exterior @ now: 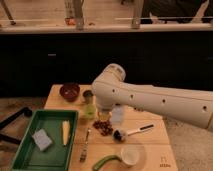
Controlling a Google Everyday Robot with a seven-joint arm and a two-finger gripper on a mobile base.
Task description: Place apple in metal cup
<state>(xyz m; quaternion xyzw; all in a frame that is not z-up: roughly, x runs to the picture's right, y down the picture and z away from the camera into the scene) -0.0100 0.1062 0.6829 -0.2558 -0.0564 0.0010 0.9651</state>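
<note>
The white arm (165, 102) reaches in from three o'clock and bends down over the middle of the wooden table (150, 145). The green tray (25, 150) covers the table's eight o'clock corner and holds a grey sponge (41, 139) and a pale yellow stick-shaped item (65, 132). At eleven o'clock stands a dark red bowl (69, 91). A clear whitish cup (130, 155) sits at five o'clock, with a curved green vegetable (104, 161) touching its nine o'clock side.

The gripper (104, 114) hangs below the arm's bend, near the table's centre, its fingers drawn together. A small orange-tan patch (103, 116) sits at its tip, too indistinct to say whether it is the apple. The metal cup (88, 96) stands at the gripper's eleven o'clock, just beside the bowl and apart from the gripper.

A translucent green cup (90, 111) is at the gripper's nine o'clock, a pale cup (117, 116) at its three o'clock, and dark red grapes (103, 128) at its six o'clock. A white-handled brush (131, 132) lies right of the grapes, and a fork (85, 146) lies by the tray.
</note>
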